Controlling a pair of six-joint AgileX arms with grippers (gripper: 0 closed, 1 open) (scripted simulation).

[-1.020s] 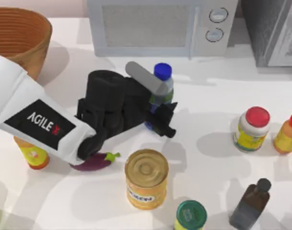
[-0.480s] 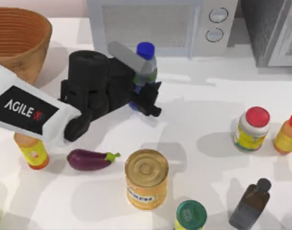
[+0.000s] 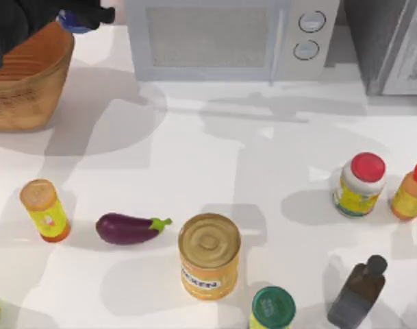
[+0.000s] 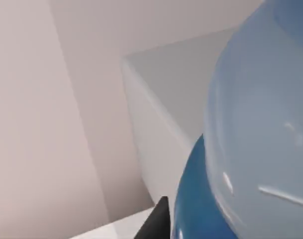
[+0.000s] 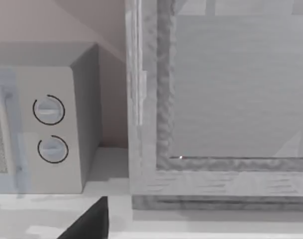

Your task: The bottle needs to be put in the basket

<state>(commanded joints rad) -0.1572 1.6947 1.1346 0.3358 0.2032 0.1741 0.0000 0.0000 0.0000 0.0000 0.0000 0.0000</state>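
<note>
The tan woven basket point(image 3: 23, 82) stands at the table's far left back corner. My left gripper point(image 3: 81, 15) hangs over the basket's right rim, shut on the bottle point(image 3: 71, 25), of which a blue bit peeks out under the black fingers. Close up in the left wrist view, the bottle's clear body point(image 4: 260, 109) and blue label point(image 4: 196, 199) loom large beside one black fingertip point(image 4: 158, 224). A dark part of my right gripper point(image 5: 89, 223) shows in the right wrist view, facing the microwave.
A microwave point(image 3: 222, 38) and a grey cabinet point(image 3: 393, 48) line the back. Along the front lie an eggplant point(image 3: 129, 228), a gold can point(image 3: 208, 255), a yellow tube point(image 3: 42, 211), a green-lidded can point(image 3: 272, 308), a dark brown bottle point(image 3: 359, 291) and a red-capped jar point(image 3: 359, 184).
My left arm has carried the bottle up and to the left, from the table's middle to above the basket's rim. The eggplant is now uncovered.
</note>
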